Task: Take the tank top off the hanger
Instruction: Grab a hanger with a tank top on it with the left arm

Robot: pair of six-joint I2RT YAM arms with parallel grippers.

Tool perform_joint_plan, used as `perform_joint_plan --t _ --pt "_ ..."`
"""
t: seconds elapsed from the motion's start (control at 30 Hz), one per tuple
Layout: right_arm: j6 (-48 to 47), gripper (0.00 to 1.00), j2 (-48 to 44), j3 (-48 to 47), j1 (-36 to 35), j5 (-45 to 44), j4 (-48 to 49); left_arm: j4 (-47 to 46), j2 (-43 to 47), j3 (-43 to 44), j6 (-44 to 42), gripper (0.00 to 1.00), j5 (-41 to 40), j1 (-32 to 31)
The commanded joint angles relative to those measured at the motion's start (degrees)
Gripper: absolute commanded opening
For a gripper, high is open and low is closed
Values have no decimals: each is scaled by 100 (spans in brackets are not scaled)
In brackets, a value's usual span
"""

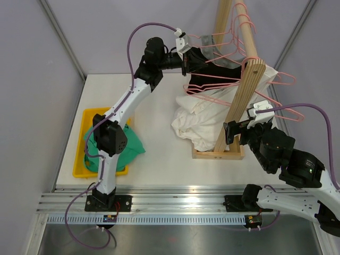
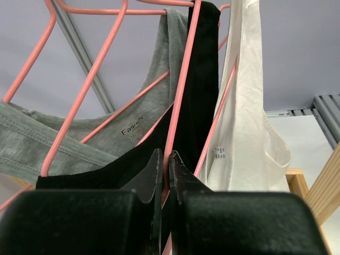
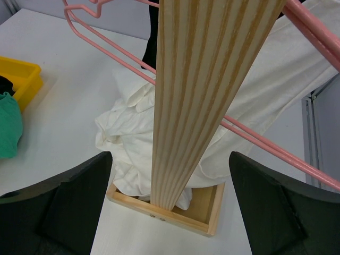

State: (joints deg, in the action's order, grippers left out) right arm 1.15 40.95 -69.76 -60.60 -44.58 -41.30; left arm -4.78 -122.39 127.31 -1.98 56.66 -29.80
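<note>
A black tank top (image 1: 204,62) hangs on a pink hanger (image 1: 212,87) from the wooden rack's rail. My left gripper (image 1: 184,56) is raised at its left side. In the left wrist view my left gripper (image 2: 167,159) is shut on the pink hanger wire (image 2: 178,106) that carries the black tank top (image 2: 204,79). A grey tank top (image 2: 154,111) and a white one (image 2: 239,127) hang on either side. My right gripper (image 1: 234,130) is open and empty; in the right wrist view it (image 3: 170,180) straddles the wooden post (image 3: 196,95) without touching it.
A white garment (image 1: 199,119) is heaped on the rack's wooden base (image 3: 180,215). Several empty pink hangers (image 1: 279,109) stick out to the right. A yellow bin (image 1: 85,154) with a green garment (image 1: 130,143) sits at the left of the table.
</note>
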Motion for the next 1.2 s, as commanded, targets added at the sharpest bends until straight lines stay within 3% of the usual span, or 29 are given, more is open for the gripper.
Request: perform_joint_plan --t 0.0,0.3,0.53,0.87,1.17 --pt "-9 99 27 23 39 -183 245 -726 479 -74 391 0 -94 -70" --pt "0 100 97 32 39 -174 210 -2052 1234 -1470 874 0 -419 -8" --pt "79 99 115 67 31 -183 140 -3581 1244 -1938 2076 0 -437 194" --pt "193 100 89 32 39 -218 -27 -4286 1287 -2148 2720 0 -446 335" --pt "70 99 185 15 39 -60 201 -3978 2130 -3483 2097 0 -551 572"
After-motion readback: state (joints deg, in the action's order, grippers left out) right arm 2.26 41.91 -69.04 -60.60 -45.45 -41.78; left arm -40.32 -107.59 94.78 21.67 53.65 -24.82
